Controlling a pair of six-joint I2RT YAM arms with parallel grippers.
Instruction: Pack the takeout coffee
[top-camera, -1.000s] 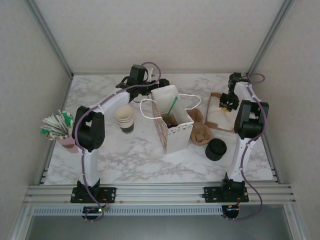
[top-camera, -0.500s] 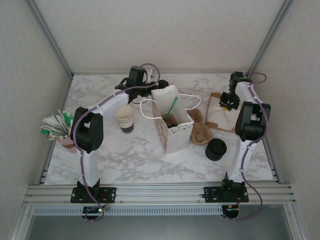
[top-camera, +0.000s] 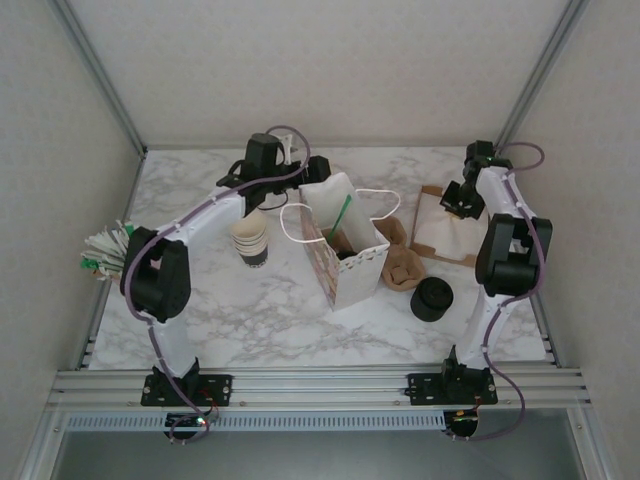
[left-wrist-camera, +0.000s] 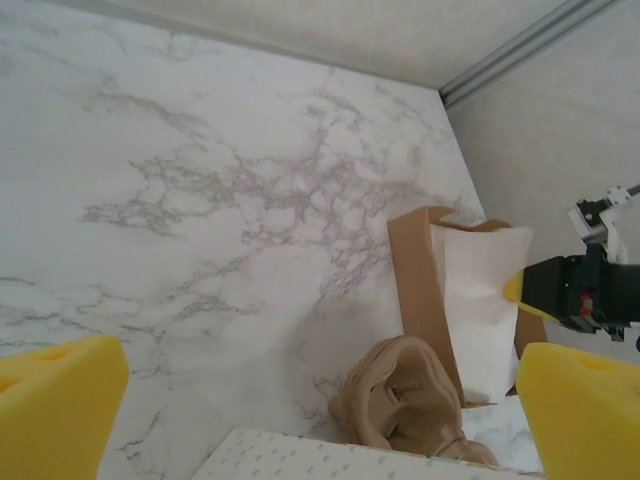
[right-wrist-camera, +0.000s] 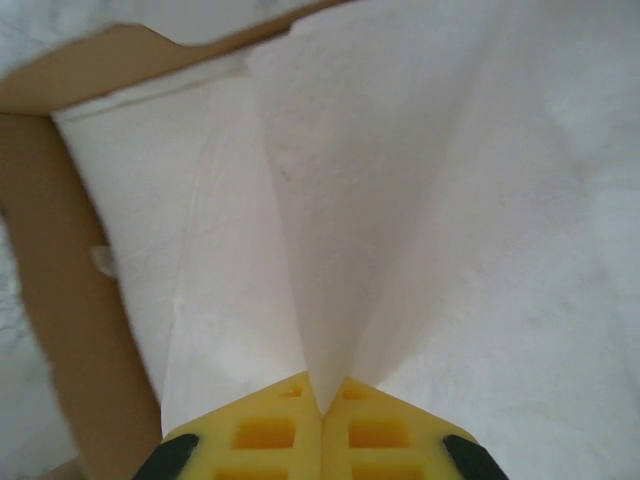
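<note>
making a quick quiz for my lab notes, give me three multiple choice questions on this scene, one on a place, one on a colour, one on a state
1. Where does the stack of cream cups stand in the top view?
A) left of the white paper bag
B) inside the bag
C) right of the bag

2. What colour is the straw sticking out of the bag?
A) red
B) green
C) blue

3. What is the right gripper doing?
A) standing wide open
B) shut, pinching a fold of white napkin
C) gripping the straw

Answers:
1 A, the cups stand on the marble left of the bag.
2 B, the straw shows green against the white bag.
3 B, the yellow fingertips meet with the napkin fold between them.
</note>
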